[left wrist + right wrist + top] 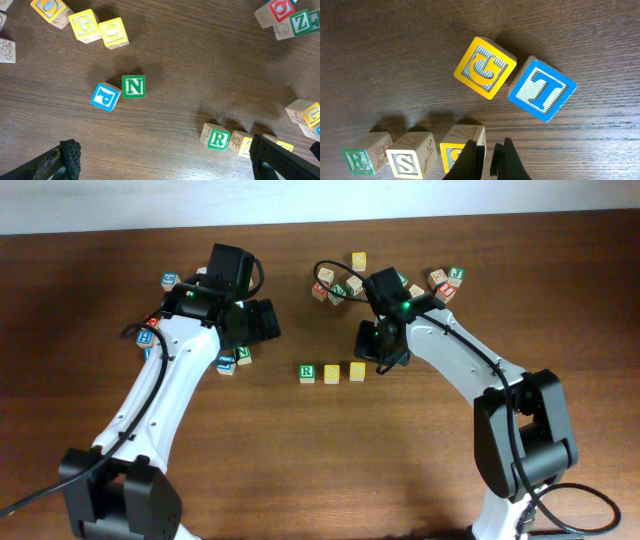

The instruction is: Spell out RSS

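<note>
The green "R" cube (307, 372) and two yellow-faced "S" cubes (332, 373) (357, 371) stand in a close row at the table's middle. In the right wrist view the R (359, 161), the first S (410, 159) and the second S (456, 150) sit side by side. My right gripper (489, 157) (383, 360) is shut and empty, with its fingers just right of the second S. My left gripper (165, 162) (262, 322) is open wide and empty, up and left of the row. The R (218, 139) shows near its right finger.
A green "N" cube (133, 86) and a blue "P" cube (105, 96) lie left of the row. A yellow "G" cube (485, 67) and a blue "T" cube (542, 90) lie near the right gripper. More cubes cluster at the back right (445, 280) and far left (170, 280).
</note>
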Robot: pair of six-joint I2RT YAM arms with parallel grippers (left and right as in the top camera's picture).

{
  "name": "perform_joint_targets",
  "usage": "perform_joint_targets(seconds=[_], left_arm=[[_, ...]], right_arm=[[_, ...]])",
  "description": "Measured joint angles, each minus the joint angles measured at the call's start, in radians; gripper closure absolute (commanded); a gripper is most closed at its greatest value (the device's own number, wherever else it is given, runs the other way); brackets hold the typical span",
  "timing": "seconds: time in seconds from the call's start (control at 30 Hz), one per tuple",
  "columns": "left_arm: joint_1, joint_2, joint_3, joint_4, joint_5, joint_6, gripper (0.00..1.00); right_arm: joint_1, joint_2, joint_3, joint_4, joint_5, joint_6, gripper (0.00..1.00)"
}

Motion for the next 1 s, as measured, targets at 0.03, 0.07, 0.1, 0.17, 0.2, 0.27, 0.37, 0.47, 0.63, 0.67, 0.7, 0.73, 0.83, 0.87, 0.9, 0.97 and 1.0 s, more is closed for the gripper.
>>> perform_joint_targets(seconds=[0.03, 0.07, 0.1, 0.17, 0.2, 0.27, 0.37, 0.47, 0.63, 0.67, 0.7, 0.73, 0.83, 0.87, 0.9, 0.97, 1.0], left_arm=[[0.0, 0.0, 0.0, 0.0, 0.0, 0.0, 0.01], [0.0, 0.0, 0.0, 0.0, 0.0, 0.0, 0.01], [0.0, 0.0, 0.0, 0.0, 0.0, 0.0, 0.01], [0.0, 0.0, 0.0, 0.0, 0.0, 0.0, 0.01], [0.0, 0.0, 0.0, 0.0, 0.0, 0.0, 0.01], [0.0, 0.0, 0.0, 0.0, 0.0, 0.0, 0.01], [0.0, 0.0, 0.0, 0.0, 0.0, 0.0, 0.01], [0.0, 0.0, 0.0, 0.0, 0.0, 0.0, 0.01], [0.0, 0.0, 0.0, 0.0, 0.0, 0.0, 0.01], [0.0, 0.0, 0.0, 0.0, 0.0, 0.0, 0.01], [0.0, 0.0, 0.0, 0.0, 0.0, 0.0, 0.01], [0.0, 0.0, 0.0, 0.0, 0.0, 0.0, 0.01], [0.0, 0.0, 0.0, 0.0, 0.0, 0.0, 0.01], [0.0, 0.0, 0.0, 0.0, 0.0, 0.0, 0.01], [0.0, 0.0, 0.0, 0.0, 0.0, 0.0, 0.01], [0.0, 0.0, 0.0, 0.0, 0.0, 0.0, 0.01], [0.0, 0.0, 0.0, 0.0, 0.0, 0.0, 0.01]], right_arm=[[0.0, 0.0, 0.0, 0.001, 0.003, 0.008, 0.96], [0.0, 0.0, 0.0, 0.008, 0.005, 0.015, 0.96], [0.0, 0.002, 0.0, 0.014, 0.006, 0.02, 0.96], [0.0, 0.005, 0.0, 0.021, 0.005, 0.027, 0.96], [0.0, 0.01, 0.0, 0.02, 0.003, 0.033, 0.96], [0.0, 0.02, 0.0, 0.019, 0.003, 0.039, 0.96], [0.0, 0.044, 0.0, 0.019, 0.008, 0.044, 0.96], [-0.002, 0.053, 0.0, 0.025, 0.034, 0.045, 0.96], [-0.01, 0.054, 0.0, 0.045, 0.048, 0.045, 0.96], [-0.01, 0.054, 0.0, 0.045, 0.044, 0.045, 0.96], [-0.01, 0.054, 0.0, 0.045, 0.035, 0.045, 0.96], [-0.01, 0.054, 0.0, 0.045, 0.024, 0.045, 0.96], [-0.01, 0.054, 0.0, 0.045, 0.013, 0.045, 0.96], [-0.01, 0.055, 0.0, 0.045, 0.01, 0.045, 0.96], [-0.01, 0.057, 0.0, 0.045, 0.007, 0.045, 0.96], [-0.01, 0.072, 0.0, 0.046, 0.003, 0.045, 0.96], [-0.01, 0.083, -0.001, 0.05, 0.002, 0.045, 0.96]])
